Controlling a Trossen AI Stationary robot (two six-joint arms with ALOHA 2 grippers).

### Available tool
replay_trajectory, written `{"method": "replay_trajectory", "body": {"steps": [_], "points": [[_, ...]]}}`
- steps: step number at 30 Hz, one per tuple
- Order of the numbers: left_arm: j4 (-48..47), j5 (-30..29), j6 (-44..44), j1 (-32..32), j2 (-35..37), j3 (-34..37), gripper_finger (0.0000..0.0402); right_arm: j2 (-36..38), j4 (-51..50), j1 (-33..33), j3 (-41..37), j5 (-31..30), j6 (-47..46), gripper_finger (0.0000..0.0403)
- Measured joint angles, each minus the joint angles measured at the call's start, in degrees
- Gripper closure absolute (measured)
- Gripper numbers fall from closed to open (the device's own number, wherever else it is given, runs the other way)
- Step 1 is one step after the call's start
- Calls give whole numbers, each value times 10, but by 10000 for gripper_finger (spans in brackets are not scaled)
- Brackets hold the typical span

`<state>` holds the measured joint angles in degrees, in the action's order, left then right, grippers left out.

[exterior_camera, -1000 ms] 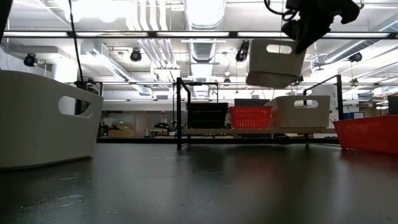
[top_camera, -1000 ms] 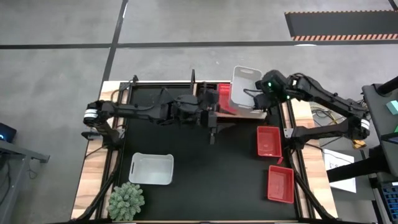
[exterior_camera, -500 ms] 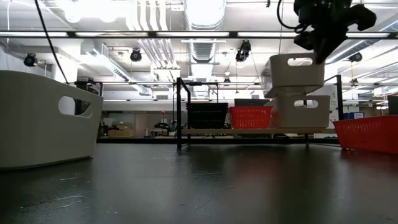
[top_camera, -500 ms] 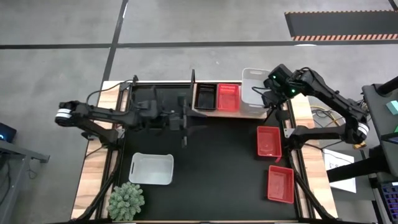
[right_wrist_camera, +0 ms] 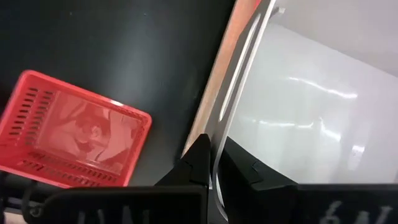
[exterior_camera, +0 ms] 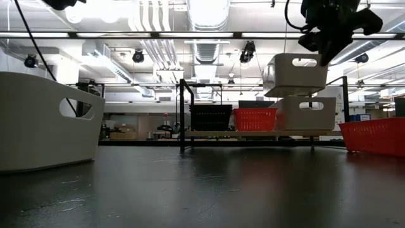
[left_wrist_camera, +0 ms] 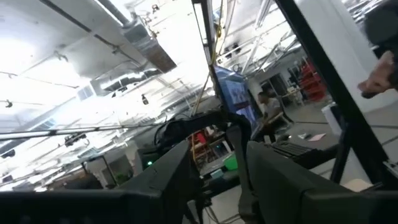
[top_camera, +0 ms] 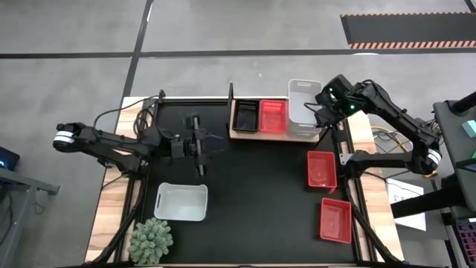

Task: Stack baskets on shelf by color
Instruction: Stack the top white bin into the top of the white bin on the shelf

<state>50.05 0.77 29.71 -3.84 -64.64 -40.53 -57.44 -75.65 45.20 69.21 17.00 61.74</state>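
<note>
High view: shelf (top_camera: pixel 297 137) carries black, red and white baskets; the right gripper (top_camera: pixel 318 113), pinched on a white basket's (exterior_camera: pixel 296 73) thin wall, hangs it over another. Light, stiff, slippery plastic; rim grips suit. Left gripper (top_camera: pixel 199 143) waits, fingers apart.

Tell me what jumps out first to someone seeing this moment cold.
The right gripper holds a white basket in the air, just above another white basket at the right end of the shelf. Next to them on the shelf sit a red basket and a black basket.
</note>
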Motion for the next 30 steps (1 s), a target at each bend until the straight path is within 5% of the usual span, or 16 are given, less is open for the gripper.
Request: {"method": "replay_trajectory", "body": {"steps": [30], "points": [[2, 6, -6, 0, -2, 6, 259, 1, 40, 51, -71, 3, 40, 394]]}}
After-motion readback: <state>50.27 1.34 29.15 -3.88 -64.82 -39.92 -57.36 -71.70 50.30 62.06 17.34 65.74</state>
